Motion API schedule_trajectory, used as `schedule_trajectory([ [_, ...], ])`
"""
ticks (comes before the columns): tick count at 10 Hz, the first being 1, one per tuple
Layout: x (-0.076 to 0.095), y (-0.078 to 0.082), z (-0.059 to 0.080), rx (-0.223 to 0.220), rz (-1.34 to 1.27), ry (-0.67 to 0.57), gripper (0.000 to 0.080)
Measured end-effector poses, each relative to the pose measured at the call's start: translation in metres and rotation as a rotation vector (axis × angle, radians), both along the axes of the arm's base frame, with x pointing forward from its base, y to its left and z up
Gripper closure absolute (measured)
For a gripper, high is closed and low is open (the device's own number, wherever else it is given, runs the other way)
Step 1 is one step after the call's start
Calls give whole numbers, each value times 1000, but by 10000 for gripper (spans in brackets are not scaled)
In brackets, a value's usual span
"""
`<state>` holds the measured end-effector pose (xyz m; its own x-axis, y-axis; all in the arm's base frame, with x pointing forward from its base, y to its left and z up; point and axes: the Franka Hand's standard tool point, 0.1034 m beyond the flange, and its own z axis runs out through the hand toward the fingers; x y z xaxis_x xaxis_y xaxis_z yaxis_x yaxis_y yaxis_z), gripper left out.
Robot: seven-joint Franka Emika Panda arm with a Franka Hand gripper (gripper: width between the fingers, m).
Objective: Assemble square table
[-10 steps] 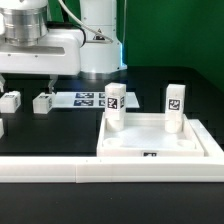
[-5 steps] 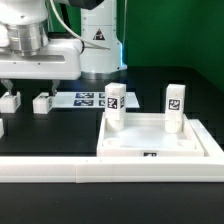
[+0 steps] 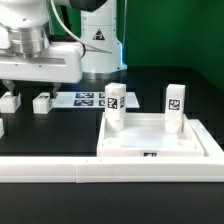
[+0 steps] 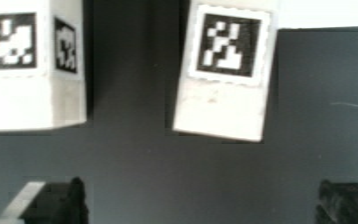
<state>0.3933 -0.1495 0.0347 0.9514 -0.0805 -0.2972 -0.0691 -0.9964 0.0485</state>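
Standing on tabletop, long axes vertical: two legs | end effector spread

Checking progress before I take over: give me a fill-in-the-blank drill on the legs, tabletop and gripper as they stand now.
1. The upright legs standing on the tabletop number ___.
2. The loose leg blocks lie on the black table, to the exterior view's ___ of the tabletop.
3. The gripper is ___ and holds nothing.

Missing words: two; left; open.
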Motion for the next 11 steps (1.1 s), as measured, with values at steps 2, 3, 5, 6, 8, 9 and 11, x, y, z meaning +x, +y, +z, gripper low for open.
schedule_trajectory([
  [2, -7, 2, -1, 16, -7, 56, 150],
  [3, -10, 2, -1, 37, -15, 137, 150],
  [5, -13, 4, -1, 62, -23, 265, 150],
  [6, -12, 3, -2, 70, -27, 325, 150],
  [8, -17, 2, -4, 87, -40, 465, 150],
  [9, -18, 1, -7, 90, -43, 525, 150],
  [11, -28, 1, -17, 74, -55, 629, 150],
])
